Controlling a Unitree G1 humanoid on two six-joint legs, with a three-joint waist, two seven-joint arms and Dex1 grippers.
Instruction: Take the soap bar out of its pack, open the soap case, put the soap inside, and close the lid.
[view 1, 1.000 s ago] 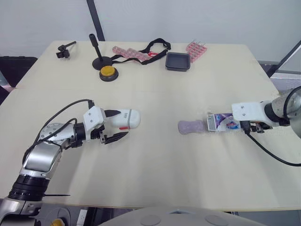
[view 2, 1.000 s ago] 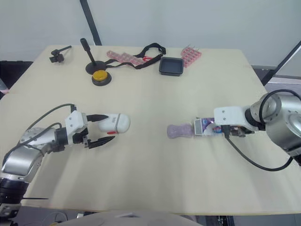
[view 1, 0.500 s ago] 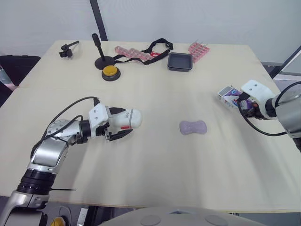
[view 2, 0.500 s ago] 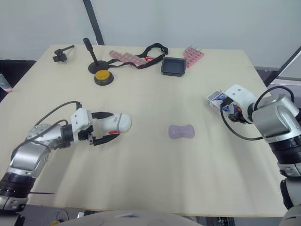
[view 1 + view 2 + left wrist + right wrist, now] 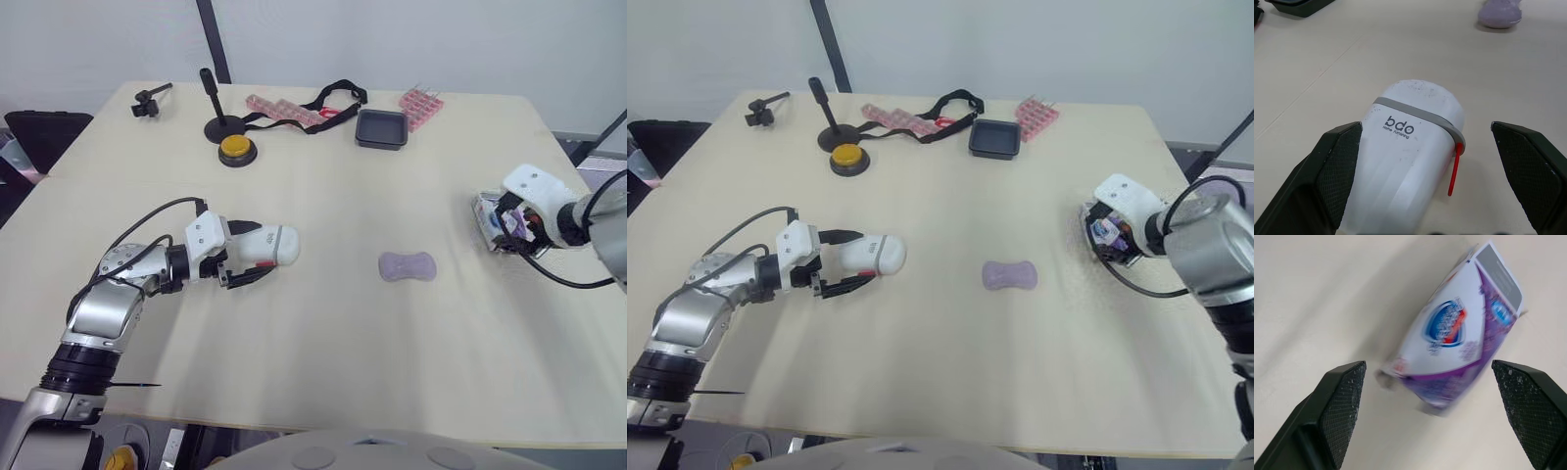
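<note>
The lettering "bdo" is read in dark print on the side of the white soap case (image 5: 1410,142). A finer line is printed directly under it but is too small to be made out with certainty. On the soap pack (image 5: 1459,342) a blue-and-red brand emblem is noted, its wording blurred and unreadable.

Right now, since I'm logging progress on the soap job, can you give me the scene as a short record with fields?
soap bar: out of its pack, bare on the table, between the two arms
soap pack: in front of the right gripper, not gripped
soap case: lid shut, lying on its side between the fingers of the left gripper
left gripper: open
right gripper: open
steps left: open case, put soap in, close lid
</note>
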